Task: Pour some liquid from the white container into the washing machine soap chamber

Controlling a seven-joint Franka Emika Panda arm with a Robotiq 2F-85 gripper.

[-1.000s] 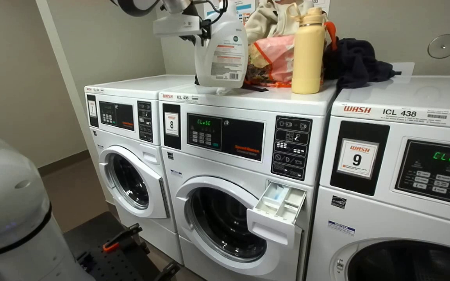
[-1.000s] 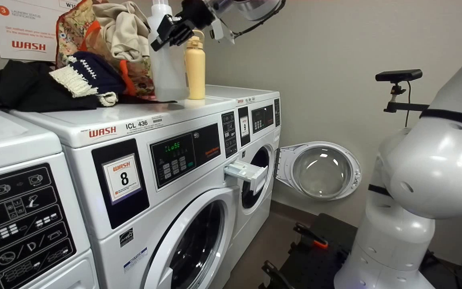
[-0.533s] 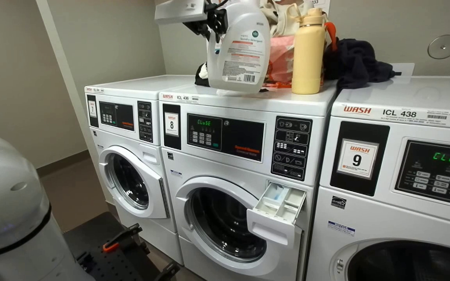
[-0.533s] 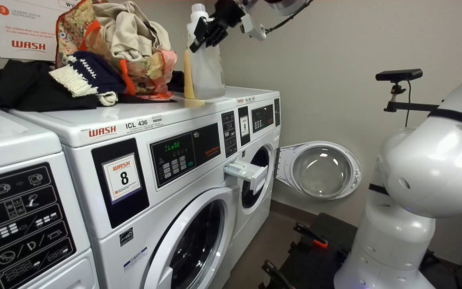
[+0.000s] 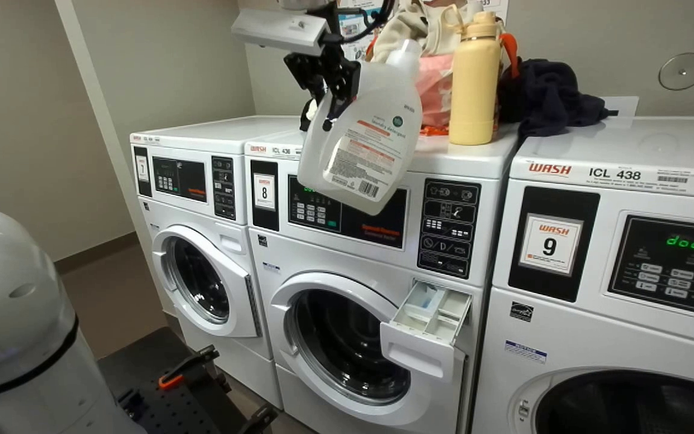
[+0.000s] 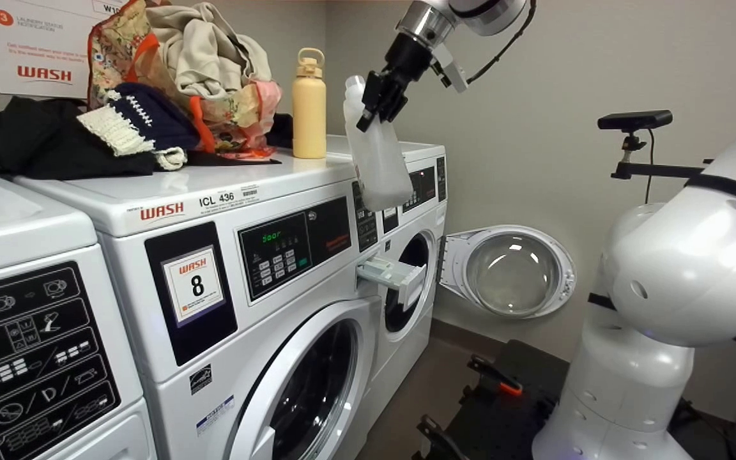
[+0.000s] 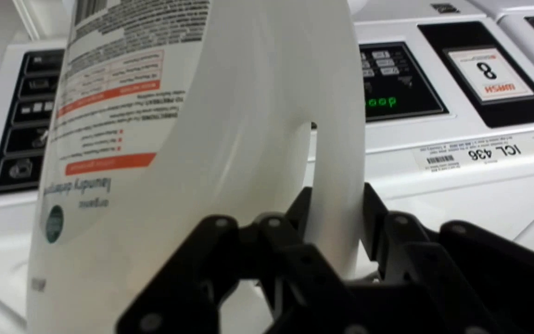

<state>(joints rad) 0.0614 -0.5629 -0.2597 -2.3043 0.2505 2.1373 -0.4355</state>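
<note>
The white container, a translucent jug with a printed label, hangs tilted in front of the washing machine's control panel. Its neck points up and toward the machine, its base out from it. My gripper is shut on the moulded handle, a black finger at each side, as the wrist view shows. In both exterior views the jug is higher than the washing machine soap chamber, a pulled-out pale drawer with divided compartments. In an exterior view the jug's base hangs just above that drawer, apart from it.
A yellow bottle stands on the machine's top by a floral bag of clothes and dark fabric. A round glass door juts from the neighbouring washer. Below is a black cart with clamps.
The jug, upright over the machine's top a second ago, has come forward past its front edge, moved right in an exterior view, lowered and tilted. The grip stays. The displays now read "door".
</note>
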